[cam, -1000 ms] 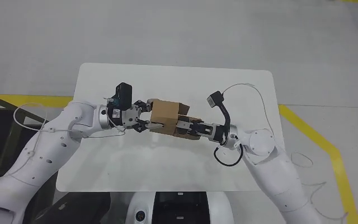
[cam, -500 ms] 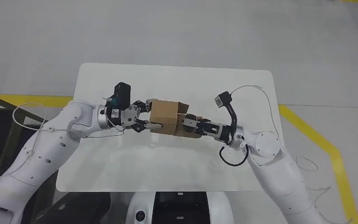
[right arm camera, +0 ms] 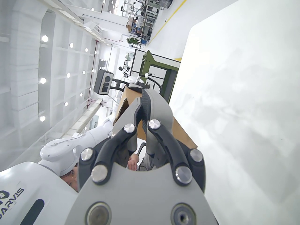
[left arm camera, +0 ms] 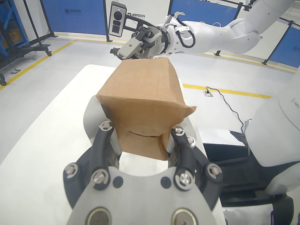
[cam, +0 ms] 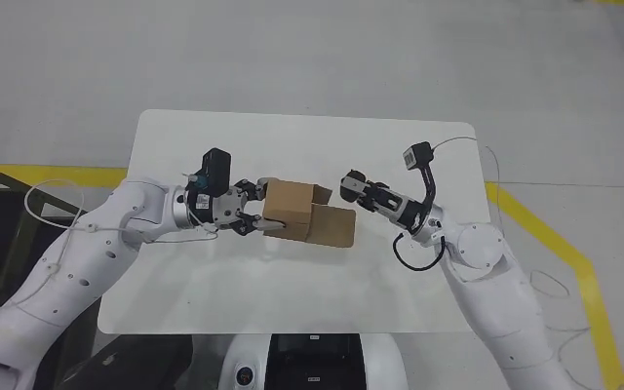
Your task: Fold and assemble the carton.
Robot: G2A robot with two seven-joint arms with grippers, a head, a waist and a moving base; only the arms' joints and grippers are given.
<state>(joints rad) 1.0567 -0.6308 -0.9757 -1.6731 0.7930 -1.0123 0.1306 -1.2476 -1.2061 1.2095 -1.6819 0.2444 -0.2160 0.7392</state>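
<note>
Left hand [cam: 253,206] clamped on carton [cam: 297,210] end; right hand [cam: 349,181] pinched together, empty, just beside it. Mid-fold, I reckon; next I'd press the far flap in.

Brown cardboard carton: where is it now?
Top view: brown cardboard carton over the white table's middle, one end in the left gripper, right gripper apart beyond the other.

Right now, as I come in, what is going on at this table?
The robot is assembling a brown carton over the white table. The left gripper is clamped on one end of the carton, a finger on each side. The right gripper is shut on nothing and sits close by the other end. The carton is only partly formed: a flap at the held end sticks out.
</note>
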